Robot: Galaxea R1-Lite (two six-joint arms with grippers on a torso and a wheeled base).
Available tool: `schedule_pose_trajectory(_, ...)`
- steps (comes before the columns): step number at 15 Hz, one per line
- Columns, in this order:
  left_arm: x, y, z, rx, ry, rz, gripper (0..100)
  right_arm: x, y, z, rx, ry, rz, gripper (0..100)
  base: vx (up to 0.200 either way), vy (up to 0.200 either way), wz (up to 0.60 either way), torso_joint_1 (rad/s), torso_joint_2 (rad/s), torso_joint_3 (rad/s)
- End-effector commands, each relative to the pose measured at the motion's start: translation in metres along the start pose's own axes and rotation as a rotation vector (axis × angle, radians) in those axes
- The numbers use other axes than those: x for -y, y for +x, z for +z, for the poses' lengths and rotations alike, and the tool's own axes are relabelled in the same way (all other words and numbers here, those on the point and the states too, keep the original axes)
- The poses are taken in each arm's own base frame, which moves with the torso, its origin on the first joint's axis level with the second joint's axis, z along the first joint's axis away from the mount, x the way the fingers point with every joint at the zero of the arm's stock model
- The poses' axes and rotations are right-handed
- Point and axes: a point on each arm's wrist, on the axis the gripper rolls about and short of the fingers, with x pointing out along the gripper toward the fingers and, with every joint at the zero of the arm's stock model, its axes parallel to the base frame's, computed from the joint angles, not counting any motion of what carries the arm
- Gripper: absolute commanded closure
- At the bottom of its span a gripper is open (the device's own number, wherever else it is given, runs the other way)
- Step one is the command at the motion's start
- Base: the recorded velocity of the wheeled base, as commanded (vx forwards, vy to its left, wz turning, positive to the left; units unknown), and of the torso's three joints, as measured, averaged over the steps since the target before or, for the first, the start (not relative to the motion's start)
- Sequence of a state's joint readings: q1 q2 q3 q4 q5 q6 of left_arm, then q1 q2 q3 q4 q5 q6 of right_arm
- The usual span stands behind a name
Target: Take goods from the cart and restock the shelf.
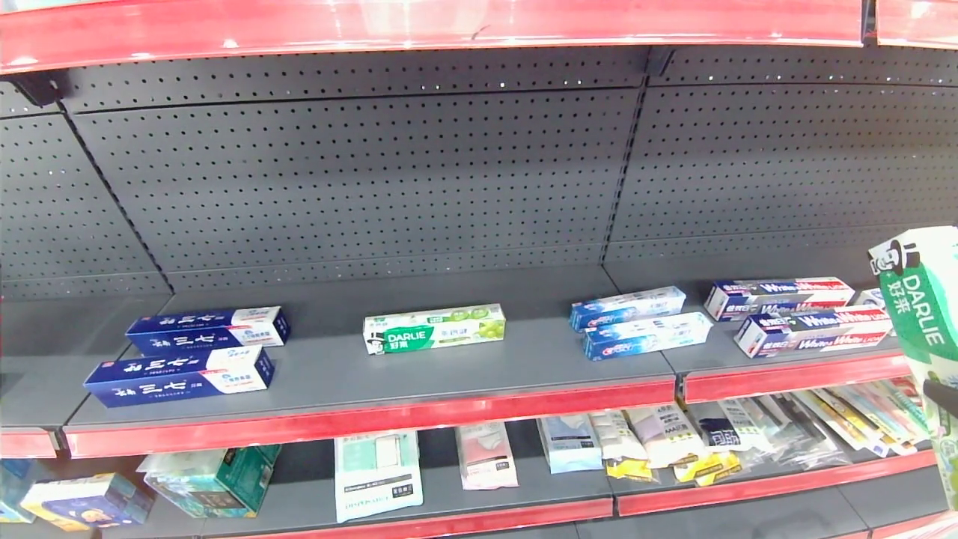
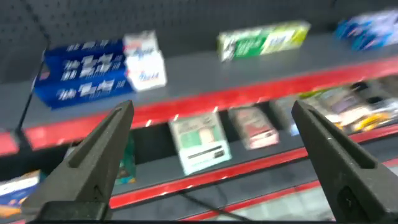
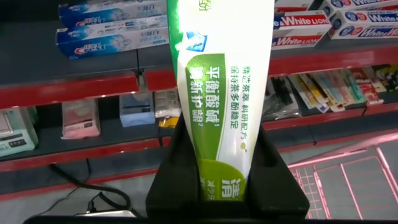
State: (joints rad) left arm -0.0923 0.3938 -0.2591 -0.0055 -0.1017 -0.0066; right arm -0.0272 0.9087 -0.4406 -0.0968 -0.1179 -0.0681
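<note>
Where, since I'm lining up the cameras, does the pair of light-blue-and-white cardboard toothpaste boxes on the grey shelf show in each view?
Head view: the pair of light-blue-and-white toothpaste boxes lies right of centre on the grey shelf.
Left wrist view: blurred, on that shelf past the lying green-and-white box.
Right wrist view: on that shelf beside the held green toothpaste box.
Shared landmark: the red shelf-edge strip below them.

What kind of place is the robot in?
Probably a shop: a long shelf with red price rails, toothpaste boxes laid out for sale, and a red cart.
</note>
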Motion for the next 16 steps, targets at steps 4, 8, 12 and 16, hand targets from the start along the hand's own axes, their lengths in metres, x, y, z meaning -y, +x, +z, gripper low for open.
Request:
schedule_pose_trajectory(4, -0.019, 0.117, 0.044, -0.356, 0.028, 0.125, 0, 0.000, 0.002, 0.005, 0.010, -0.001, -0.003, 100, 0.000, 0.000, 0.00, 0.000, 0.00, 0.000)
schedule_pose_trajectory(8, -0.040, 0.178, 0.046, -0.484, 0.265, -0.157, 0, 0.000, 0.002, 0.003, 0.001, -0.023, -0.001, 100, 0.000, 0.000, 0.00, 0.000, 0.00, 0.000)
schedule_pose_trajectory(12, -0.062, 0.246, 0.056, -0.580, 0.261, -0.327, 0, 0.000, -0.004, -0.002, 0.009, -0.038, -0.003, 100, 0.000, 0.000, 0.00, 0.000, 0.00, 0.000)
schedule_pose_trajectory(16, -0.071, 0.280, 0.051, -0.729, 0.301, -0.501, 0, 0.000, -0.007, -0.013, -0.005, -0.061, -0.005, 100, 0.000, 0.000, 0.00, 0.000, 0.00, 0.000)
